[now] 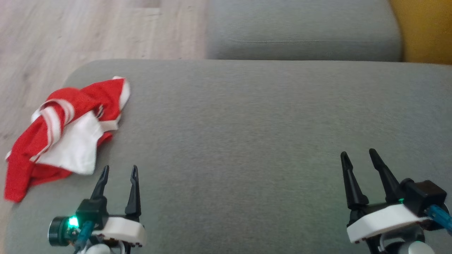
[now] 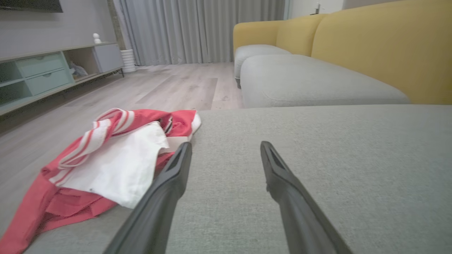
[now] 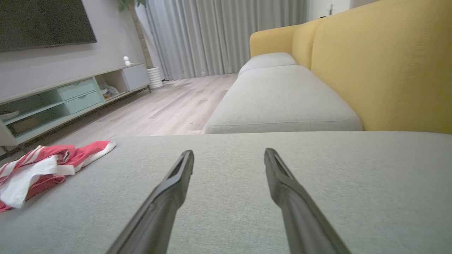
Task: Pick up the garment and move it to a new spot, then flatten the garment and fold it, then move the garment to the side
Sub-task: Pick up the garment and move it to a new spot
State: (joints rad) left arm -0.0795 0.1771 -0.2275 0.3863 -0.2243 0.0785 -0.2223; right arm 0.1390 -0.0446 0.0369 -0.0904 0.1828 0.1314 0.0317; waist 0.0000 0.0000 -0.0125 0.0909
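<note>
One crumpled red-and-white garment (image 1: 67, 134) lies at the left edge of the grey cushion (image 1: 247, 141), long axis running from near-left to far-right. Left gripper (image 1: 120, 168) and right gripper (image 1: 357, 153) hover, fingers spread, empty. Pale wood floor (image 1: 88, 28) beyond, yellow backrest (image 1: 423, 31) at right

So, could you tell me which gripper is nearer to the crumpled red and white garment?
The left. The left gripper sits just beside the crumpled red and white garment, at its near edge; the right gripper is far across the grey fabric cushion.
</note>
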